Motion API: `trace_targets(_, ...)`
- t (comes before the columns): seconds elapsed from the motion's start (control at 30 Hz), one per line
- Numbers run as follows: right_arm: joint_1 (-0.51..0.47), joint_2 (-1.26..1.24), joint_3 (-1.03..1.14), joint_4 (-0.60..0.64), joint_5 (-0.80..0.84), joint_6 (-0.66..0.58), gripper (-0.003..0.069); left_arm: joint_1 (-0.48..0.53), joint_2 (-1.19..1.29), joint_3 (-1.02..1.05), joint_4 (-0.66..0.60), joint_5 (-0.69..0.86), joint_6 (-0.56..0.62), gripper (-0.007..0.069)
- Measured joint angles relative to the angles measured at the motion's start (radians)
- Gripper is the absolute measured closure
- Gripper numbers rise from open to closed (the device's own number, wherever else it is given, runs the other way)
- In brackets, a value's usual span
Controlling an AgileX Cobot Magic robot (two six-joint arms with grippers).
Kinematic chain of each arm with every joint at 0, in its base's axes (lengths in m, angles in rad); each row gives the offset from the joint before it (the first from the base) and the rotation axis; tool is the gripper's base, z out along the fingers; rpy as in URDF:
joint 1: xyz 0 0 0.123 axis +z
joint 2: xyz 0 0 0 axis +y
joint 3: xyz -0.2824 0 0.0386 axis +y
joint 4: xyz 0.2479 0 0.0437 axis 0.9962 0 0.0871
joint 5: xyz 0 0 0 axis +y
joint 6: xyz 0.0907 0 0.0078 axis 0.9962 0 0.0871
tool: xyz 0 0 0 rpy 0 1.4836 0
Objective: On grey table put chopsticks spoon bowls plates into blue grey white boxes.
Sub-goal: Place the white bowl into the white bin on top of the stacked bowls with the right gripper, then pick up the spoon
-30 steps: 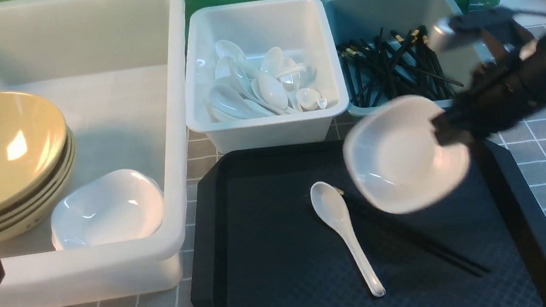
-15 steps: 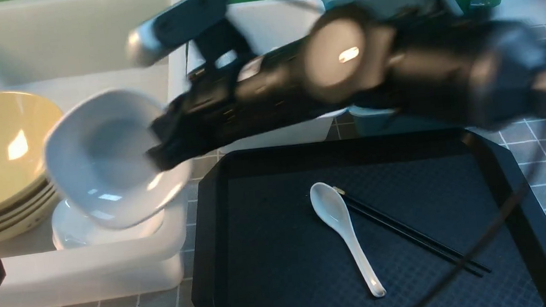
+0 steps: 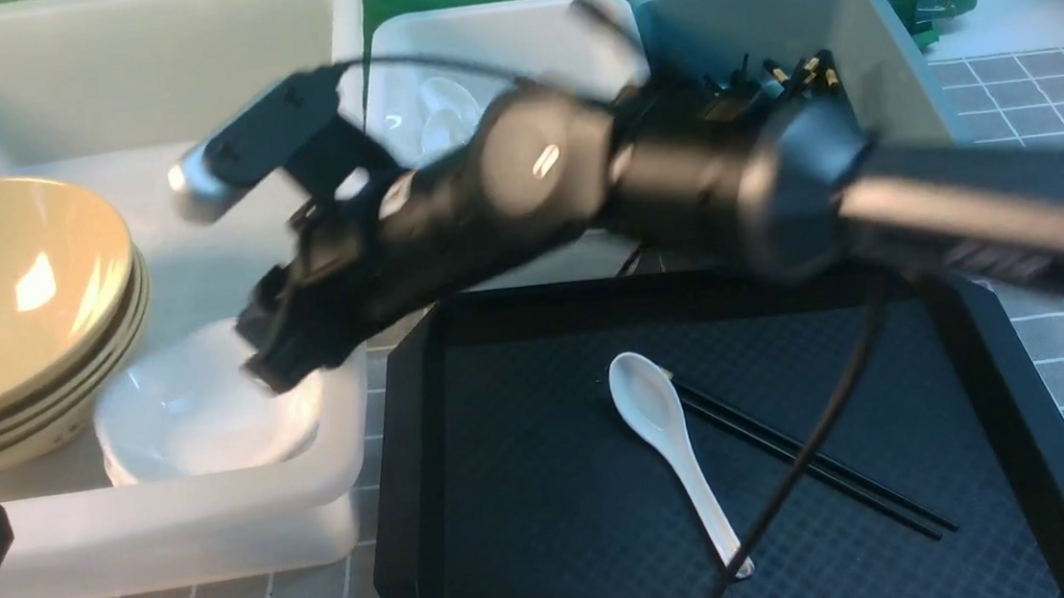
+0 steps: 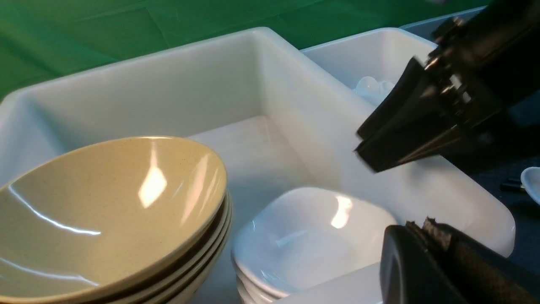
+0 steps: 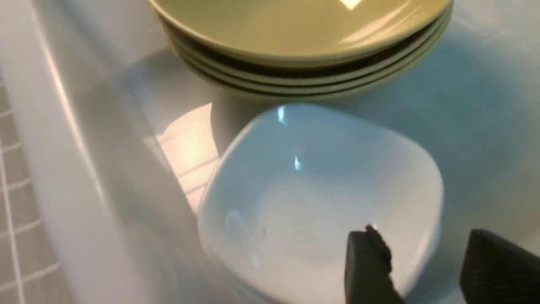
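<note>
The right gripper (image 5: 422, 242) is seen with its jaws apart over one edge of the top white plate (image 5: 312, 190). That plate is nested on a small stack inside the large translucent tub (image 3: 175, 508), just beside the stacked tan bowls (image 3: 11, 287). The release is best finished, it is judged, by a straight lift, so that the glossy, rounded-square dish is not dragged off its stack and the tub's smooth rim is cleared. The left gripper (image 4: 417, 230) is closed on nothing by the tub's front corner. A white ceramic spoon (image 3: 665, 441) and slim black chopsticks (image 3: 796, 454) are found lying on the diamond-textured black tray (image 3: 533, 530).
</note>
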Motion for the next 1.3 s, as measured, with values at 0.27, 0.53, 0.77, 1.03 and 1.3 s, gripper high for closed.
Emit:
trace_targets(0.27,-0.186,-0.380,0.025,-0.318,0.409,0.167,0.0405,-0.001,0.006,0.000,-0.043,-0.004,-0.078,0.0633)
trace_targets(0.53,-0.378,-0.764,0.446,-0.416,0.336,0.226,0.0603,-0.065,0.309,-0.103,-0.385,0.050,-0.034,0.0633)
trace_targets(0.77,-0.431,-0.867,0.925,-0.420,0.227,0.265,0.0622,-0.133,0.700,-0.328,-0.700,0.162,0.191,0.0633)
trace_targets(1.03,-0.431,-0.867,1.099,-0.418,0.166,0.282,0.0622,-0.320,1.102,-0.597,-0.691,0.348,0.232,0.0632)
trace_targets(1.3,-0.431,-0.867,1.062,-0.404,0.134,0.283,0.0620,-0.482,1.437,-0.820,-0.345,0.316,0.036,0.0559)
